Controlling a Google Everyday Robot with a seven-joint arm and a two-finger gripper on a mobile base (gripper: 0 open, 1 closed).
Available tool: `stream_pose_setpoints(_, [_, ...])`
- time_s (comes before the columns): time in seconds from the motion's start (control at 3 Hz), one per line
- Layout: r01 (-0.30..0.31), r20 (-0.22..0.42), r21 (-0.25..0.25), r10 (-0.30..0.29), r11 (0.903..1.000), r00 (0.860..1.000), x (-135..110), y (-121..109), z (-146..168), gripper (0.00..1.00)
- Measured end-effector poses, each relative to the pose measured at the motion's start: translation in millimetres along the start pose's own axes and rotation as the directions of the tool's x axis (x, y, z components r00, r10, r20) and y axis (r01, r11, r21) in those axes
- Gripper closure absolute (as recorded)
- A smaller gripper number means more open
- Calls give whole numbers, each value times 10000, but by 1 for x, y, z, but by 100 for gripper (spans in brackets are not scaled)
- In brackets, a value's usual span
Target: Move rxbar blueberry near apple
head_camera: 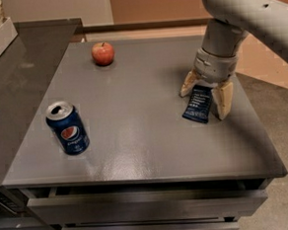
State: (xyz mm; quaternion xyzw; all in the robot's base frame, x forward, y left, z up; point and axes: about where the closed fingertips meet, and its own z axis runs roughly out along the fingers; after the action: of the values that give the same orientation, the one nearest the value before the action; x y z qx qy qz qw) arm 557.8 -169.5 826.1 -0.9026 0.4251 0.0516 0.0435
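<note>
right now beige two-finger gripper (204,101) straddles flat dark navy rxbar blueberry wrapper (196,107) on grey tabletop (135,127) right side, jaws open either side, likely to pinch it; small round red apple (103,53) sits well apart.

You are working under soft, fairly dim indoor light that falls from above. On the grey table (132,88) a pale sheen spreads just right of the can (68,128) and on toward the front edge, and the can's silver top glints. Far behind the can, the apple (102,53) sits on a small, soft-edged shadow. Well to the right of the can, the gripper (203,103) stands low with its fingers spread either side of the blue bar (196,103), casting a faint shadow there. Below the can, the drawers (140,206) lie in deep shade.
</note>
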Motion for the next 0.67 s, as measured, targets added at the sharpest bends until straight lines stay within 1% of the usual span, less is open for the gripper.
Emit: stream_pose_setpoints(0.67, [-11,8,25,11,10000,10000,-2,-1,-10,87])
